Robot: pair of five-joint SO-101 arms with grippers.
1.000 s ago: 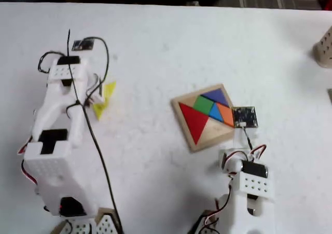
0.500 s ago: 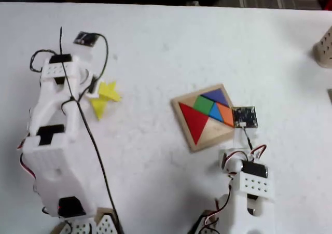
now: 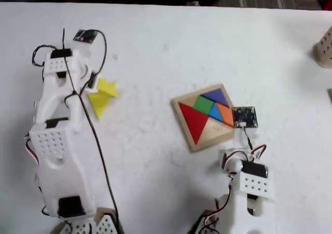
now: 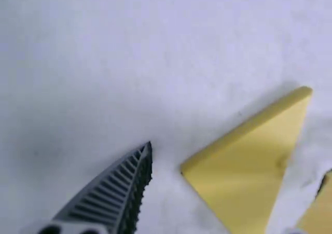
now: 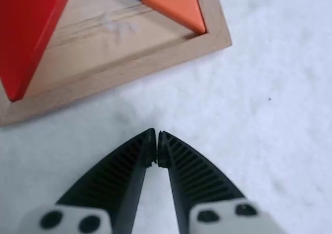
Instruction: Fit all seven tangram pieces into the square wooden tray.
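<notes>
The square wooden tray point(image 3: 193, 142) lies right of centre, holding a red triangle point(image 3: 196, 121), a green piece point(image 3: 204, 104), a purple piece point(image 3: 217, 95), a blue piece point(image 3: 215, 113) and an orange piece point(image 3: 225, 113). Bare wood shows near its lower corner point(image 5: 104, 37). Two yellow pieces point(image 3: 102, 95) lie together on the table at the left. My left gripper point(image 4: 236, 161) is open, low over the table, with a yellow triangle point(image 4: 249, 161) between its fingers. My right gripper point(image 5: 156, 143) is shut and empty, on the table just outside the tray's edge point(image 5: 129, 70).
The left arm's white body point(image 3: 54, 140) and its black cable point(image 3: 98, 156) cover the table's left side. A beige perforated object point(image 3: 324, 47) stands at the far right edge. Open white tabletop lies between the yellow pieces and the tray.
The left arm has shifted slightly left and back, uncovering more of the yellow pieces, which now lie spread on the table. The right arm and the tray have not moved.
</notes>
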